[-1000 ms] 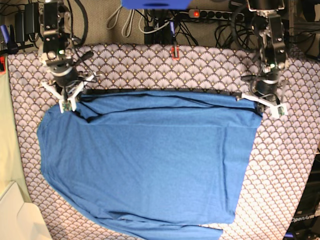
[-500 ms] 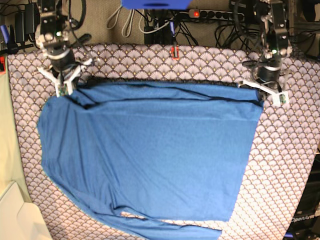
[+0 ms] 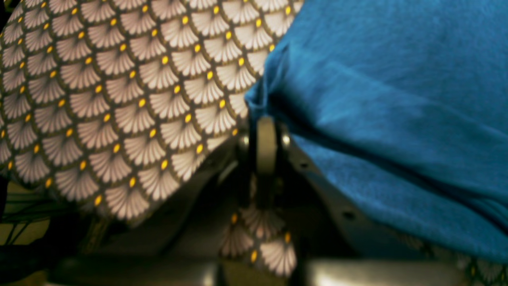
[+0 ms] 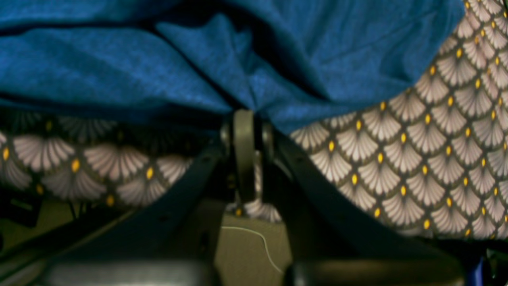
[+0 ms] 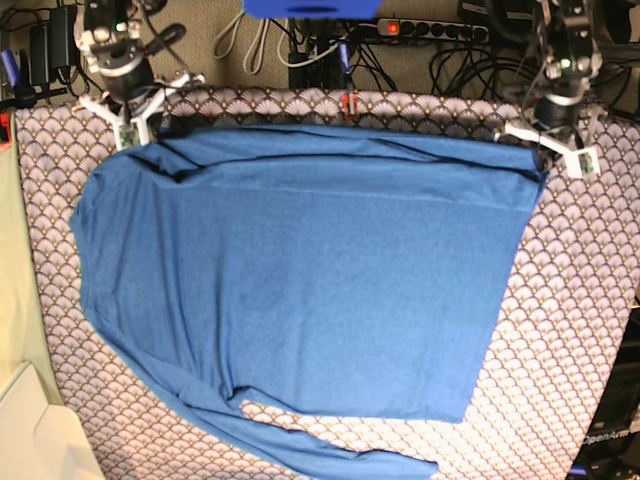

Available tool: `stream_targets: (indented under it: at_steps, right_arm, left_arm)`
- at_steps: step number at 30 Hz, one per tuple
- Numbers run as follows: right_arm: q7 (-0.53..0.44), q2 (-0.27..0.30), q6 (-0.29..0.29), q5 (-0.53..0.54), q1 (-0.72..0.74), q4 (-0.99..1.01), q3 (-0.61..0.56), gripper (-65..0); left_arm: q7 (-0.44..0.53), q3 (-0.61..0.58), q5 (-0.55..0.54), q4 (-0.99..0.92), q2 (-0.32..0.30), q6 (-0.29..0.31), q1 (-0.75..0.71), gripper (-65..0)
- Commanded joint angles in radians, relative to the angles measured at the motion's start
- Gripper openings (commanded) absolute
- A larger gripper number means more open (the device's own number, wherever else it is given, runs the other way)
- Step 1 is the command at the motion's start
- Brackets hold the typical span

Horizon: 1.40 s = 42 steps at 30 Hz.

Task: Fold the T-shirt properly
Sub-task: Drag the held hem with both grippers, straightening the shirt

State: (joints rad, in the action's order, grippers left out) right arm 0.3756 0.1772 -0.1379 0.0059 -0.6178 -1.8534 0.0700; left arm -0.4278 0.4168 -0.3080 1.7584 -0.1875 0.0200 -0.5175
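We look down on a large blue T-shirt (image 5: 300, 290) spread over a table cover (image 5: 560, 330) patterned with pale scallops. Each of our two arms pinches one far corner of the shirt. Our left gripper (image 5: 560, 152), at the upper right of the overhead view, has its jaws pressed together on a bunched tuck of blue cloth; the left wrist view shows the fabric (image 3: 381, 119) gathered right at the fingertips. Our right gripper (image 5: 133, 122), at the upper left, is likewise clamped on the opposite corner, with folds of the shirt (image 4: 238, 71) drawn into its tips. The edge held between the two grippers runs side to side along the far side of the table, fairly taut, and the rest of the shirt trails from that edge toward the near side. A sleeve (image 5: 340, 455) pokes out at the near edge. We judge that both arms are equally placed, so the next move would carry the held edge together, toward the near hem.
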Motion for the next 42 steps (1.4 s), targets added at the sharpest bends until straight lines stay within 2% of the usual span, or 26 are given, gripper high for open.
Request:
stream_targets:
  at_steps: [1, 9, 14, 19, 34, 36, 42]
  right_arm:
    - [-0.028, 0.008, 0.001, -0.005, -0.014, -0.019, 0.004, -64.4]
    - [-0.046, 0.008, 0.001, -0.005, -0.064, -0.019, 0.006, -64.4]
    - [-0.117, 0.008, 0.001, -0.005, -0.106, -0.019, 0.024, -64.4]
    - [-0.126, 0.005, 0.001, -0.005, -0.112, -0.019, 0.024, -64.4]
    - [-0.117, 0.005, 0.001, -0.005, -0.017, -0.053, 0.024, -64.4]
    - [-0.089, 0.005, 0.001, -0.007, 0.009, -0.053, 0.024, -64.4]
    - [0.038, 0.008, 0.001, -0.007, 0.141, -0.052, 0.021, -64.4]
  left_arm:
    - [0.025, 0.011, 0.002, 0.027, -0.013, -0.007, -0.013, -64.5]
    - [0.025, 0.009, 0.002, 0.044, -0.008, -0.007, -0.089, -64.5]
    - [0.027, 0.009, 0.002, 0.044, -0.01, -0.007, -0.125, -64.5]
    - [0.027, 0.009, 0.002, 0.042, -0.014, -0.007, -0.132, -64.5]
    - [0.024, 0.001, 0.01, 0.041, -0.016, -0.007, 0.006, -64.5]
    - [0.01, 0.003, 0.01, 0.034, -0.016, -0.007, 0.027, -64.5]
    - [-0.142, 0.009, 0.01, 0.03, -0.016, -0.007, 0.17, -64.5]
